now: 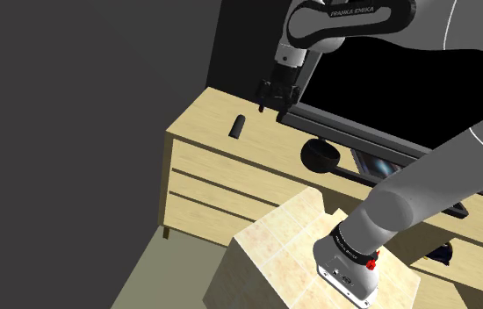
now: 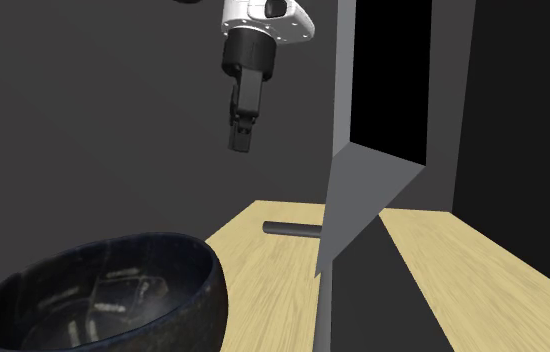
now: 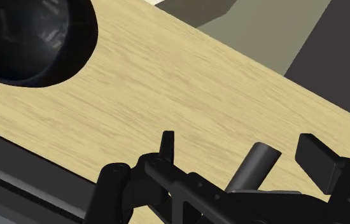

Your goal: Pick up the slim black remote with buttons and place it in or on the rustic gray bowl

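The remote (image 1: 238, 126) is a slim, dark bar with rounded edges, close to black in the shoulder view and a deep charcoal grey in the second exterior view (image 2: 291, 229). In the wrist view (image 3: 255, 168) its near end shows as a flat, slightly lighter face. No buttons can be made out on it from any of the cameras. It lies flat on the pale wooden cabinet top (image 1: 205, 118), well apart from the bowl (image 1: 321, 158). In the shoulder view it sits to the bowl's left and a little higher in the picture, close to the cabinet's far end.

The bowl itself is dark and round, with a smooth, glossy inner surface and a thick rim (image 2: 113, 240). It stands upright on the same wooden top, near the foot of a large black screen (image 1: 363, 88).

The gripper (image 1: 270, 92) hangs in the air on the remote's side of the bowl, raised well clear of the wood (image 2: 241, 135). Its two black fingers stand apart. In the wrist view (image 3: 240, 146) the remote appears in the gap between one finger (image 3: 167, 145) and the other (image 3: 317, 159), but neither touches it. The hand holds nothing and touches nothing.
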Controlling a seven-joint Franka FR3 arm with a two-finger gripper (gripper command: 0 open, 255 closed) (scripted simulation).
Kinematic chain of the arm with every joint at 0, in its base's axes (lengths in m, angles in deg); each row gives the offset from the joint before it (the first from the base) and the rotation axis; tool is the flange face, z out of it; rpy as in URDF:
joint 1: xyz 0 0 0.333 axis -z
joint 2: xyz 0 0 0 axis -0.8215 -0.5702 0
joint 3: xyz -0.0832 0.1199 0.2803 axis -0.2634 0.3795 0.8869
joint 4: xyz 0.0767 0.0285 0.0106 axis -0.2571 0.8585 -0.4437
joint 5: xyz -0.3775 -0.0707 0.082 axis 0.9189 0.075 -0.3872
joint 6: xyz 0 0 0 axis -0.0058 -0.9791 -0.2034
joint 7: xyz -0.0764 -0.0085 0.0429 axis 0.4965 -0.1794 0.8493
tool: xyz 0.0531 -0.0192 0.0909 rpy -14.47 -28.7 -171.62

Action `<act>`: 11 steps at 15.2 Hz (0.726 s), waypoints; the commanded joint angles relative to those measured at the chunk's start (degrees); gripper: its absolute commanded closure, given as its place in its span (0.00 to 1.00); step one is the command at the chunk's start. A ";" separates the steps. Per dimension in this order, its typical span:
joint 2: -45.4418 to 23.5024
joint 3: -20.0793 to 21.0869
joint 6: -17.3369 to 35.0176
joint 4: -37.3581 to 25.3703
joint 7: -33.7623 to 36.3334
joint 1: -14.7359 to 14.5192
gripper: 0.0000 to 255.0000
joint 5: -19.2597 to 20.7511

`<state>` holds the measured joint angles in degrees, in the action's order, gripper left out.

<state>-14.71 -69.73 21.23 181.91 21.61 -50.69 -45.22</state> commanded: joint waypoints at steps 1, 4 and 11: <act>-4.47 0.21 2.76 -1.67 3.41 0.28 0.00 -1.11; -10.92 -0.03 5.49 -5.37 7.60 0.80 0.00 -2.55; -25.68 -1.36 10.30 -15.61 16.14 1.92 0.00 -6.29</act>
<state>-38.35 -70.92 31.01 167.95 36.36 -48.88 -50.88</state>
